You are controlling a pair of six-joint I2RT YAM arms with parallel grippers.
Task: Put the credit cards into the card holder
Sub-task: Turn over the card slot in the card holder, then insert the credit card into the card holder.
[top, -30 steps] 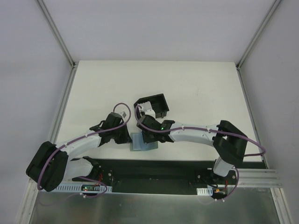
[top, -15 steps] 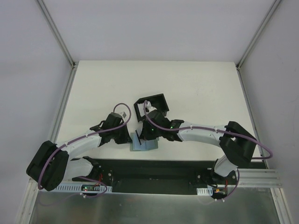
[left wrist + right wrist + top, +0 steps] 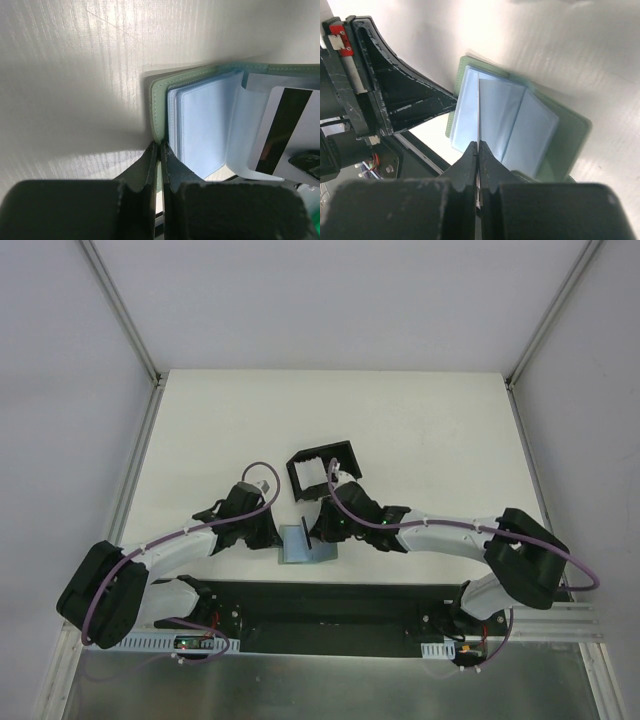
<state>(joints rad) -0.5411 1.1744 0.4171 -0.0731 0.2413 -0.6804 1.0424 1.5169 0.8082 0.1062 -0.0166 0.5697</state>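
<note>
The black card holder (image 3: 297,478) stands open-topped behind both grippers. A grey-green case (image 3: 300,554) lies open near the table's front edge, its light blue sleeves (image 3: 205,125) fanned out. My left gripper (image 3: 160,146) is shut on the case's green cover (image 3: 159,105). My right gripper (image 3: 478,145) is shut on a whitish-grey credit card (image 3: 285,125) with a dark stripe. That card stands on edge over the open case (image 3: 570,135) and shows as a thin line (image 3: 478,110) in the right wrist view. I cannot tell whether its far end still sits in a sleeve.
The black base rail (image 3: 340,605) runs just in front of the case. The left gripper's fingers (image 3: 415,102) reach in close beside the held card. White table (image 3: 430,430) stretches behind and to the right of the card holder.
My right wrist has turned a little. The card now stands on edge above the case. The left arm has not moved.
</note>
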